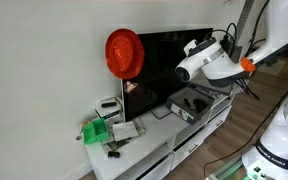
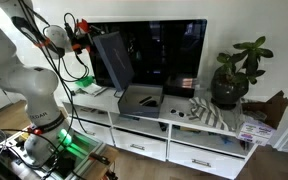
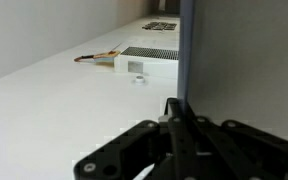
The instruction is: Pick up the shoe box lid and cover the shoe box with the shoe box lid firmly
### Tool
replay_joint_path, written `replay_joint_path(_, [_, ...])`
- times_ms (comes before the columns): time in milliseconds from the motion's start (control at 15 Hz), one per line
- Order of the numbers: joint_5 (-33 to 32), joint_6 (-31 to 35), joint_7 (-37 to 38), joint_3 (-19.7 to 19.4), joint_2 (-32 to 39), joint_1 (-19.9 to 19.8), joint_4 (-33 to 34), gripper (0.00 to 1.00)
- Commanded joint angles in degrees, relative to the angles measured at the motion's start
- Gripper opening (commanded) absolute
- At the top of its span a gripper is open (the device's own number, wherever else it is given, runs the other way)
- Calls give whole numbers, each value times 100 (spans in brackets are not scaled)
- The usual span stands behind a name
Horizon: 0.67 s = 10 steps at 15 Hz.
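Note:
The shoe box lid [image 2: 112, 60] is a dark blue-grey panel held upright and tilted above the white cabinet, left of the shoe box. The shoe box [image 2: 141, 97] sits on the cabinet in front of the TV, and it also shows in an exterior view [image 1: 194, 103]. My gripper [image 2: 90, 44] is shut on the lid's edge. In the wrist view the closed fingers [image 3: 176, 110] pinch the lid's thin rim, and the lid's grey face [image 3: 246, 60] fills the right half. In an exterior view the gripper [image 1: 182, 70] hangs above the box; the lid is hard to make out there.
A black TV [image 2: 169, 50] stands behind the box. A red hat [image 1: 124, 52] hangs at its corner. A green object [image 1: 96, 130] and a small white device [image 3: 144, 65] with cables lie on the cabinet [image 3: 54, 110]. A potted plant [image 2: 234, 75] and a striped cloth [image 2: 209, 112] are at the far end.

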Motion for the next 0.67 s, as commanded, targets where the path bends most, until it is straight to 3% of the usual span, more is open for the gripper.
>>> replay_joint_path(0, [-13, -47, 4, -144, 21, 150, 11, 4])
replay_joint_path(333, [-306, -271, 382, -101, 247, 104, -97, 1])
replay_joint_path(600, [-444, -624, 1328, -98, 783, 55, -263, 1])
